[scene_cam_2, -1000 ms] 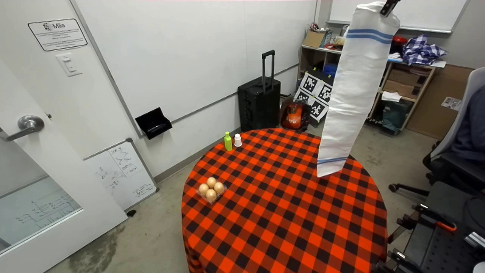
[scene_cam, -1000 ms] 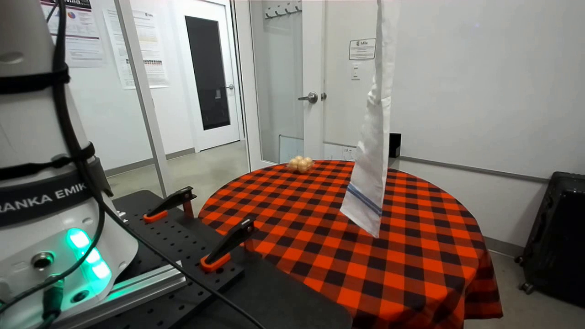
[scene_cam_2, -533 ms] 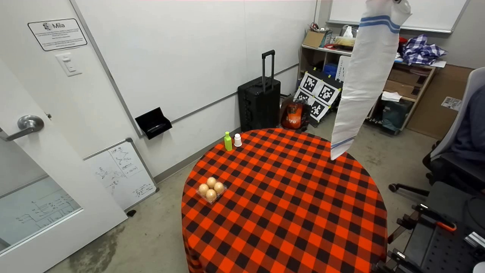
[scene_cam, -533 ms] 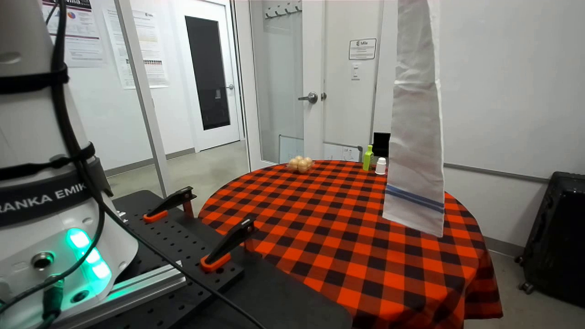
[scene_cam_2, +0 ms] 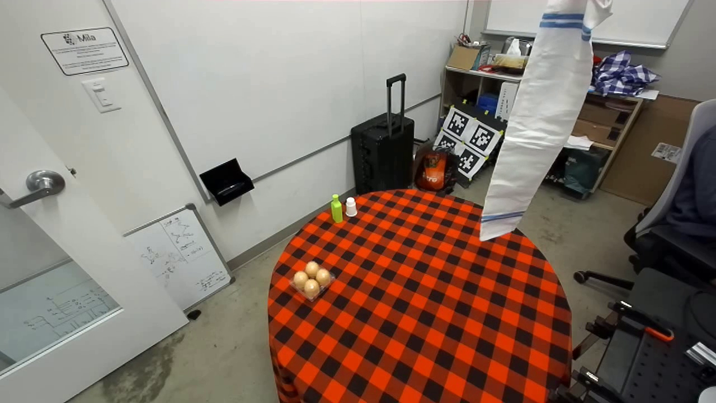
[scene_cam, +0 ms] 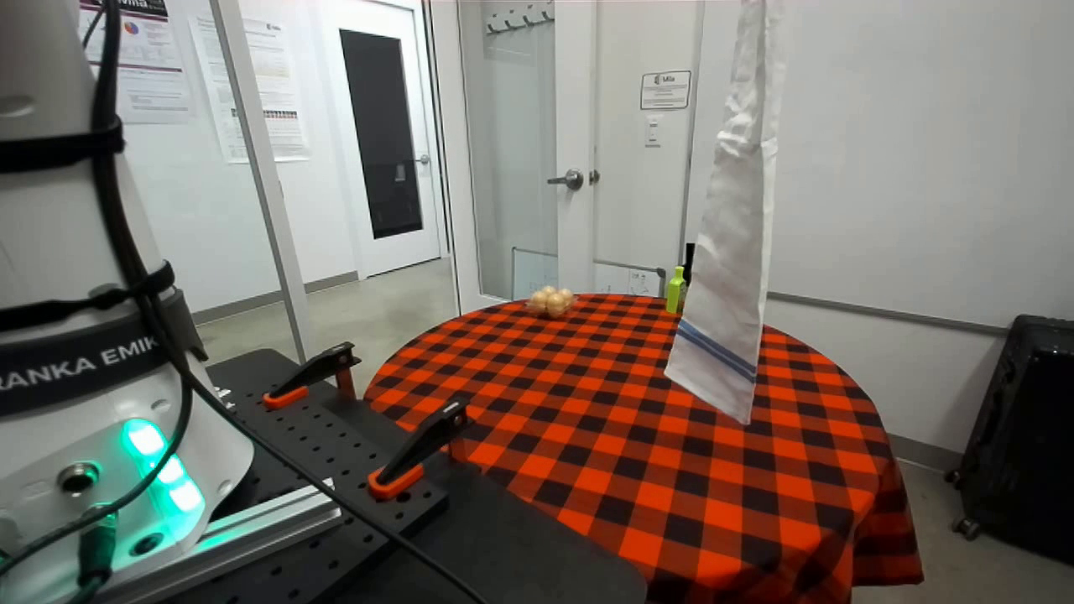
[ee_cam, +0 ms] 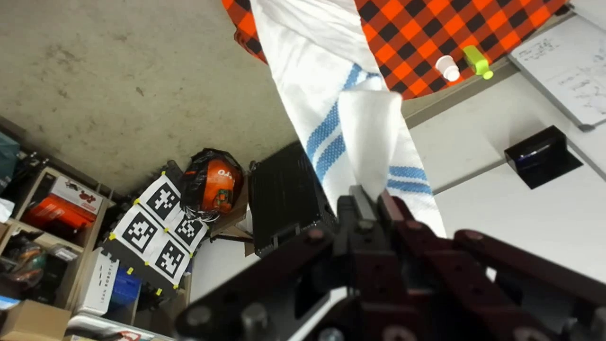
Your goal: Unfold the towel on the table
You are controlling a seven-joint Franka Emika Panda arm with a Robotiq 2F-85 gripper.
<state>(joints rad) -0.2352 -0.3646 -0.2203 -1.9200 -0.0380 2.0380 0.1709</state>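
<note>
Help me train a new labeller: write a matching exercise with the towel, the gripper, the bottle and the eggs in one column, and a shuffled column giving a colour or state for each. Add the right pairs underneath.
1. towel
2. gripper
3. bottle
4. eggs

A. lime green, upright on the table
B. white with blue stripes, hanging down
C. light brown, four grouped together
D. shut on a piece of cloth

Right pairs: 1-B, 2-D, 3-A, 4-C
</note>
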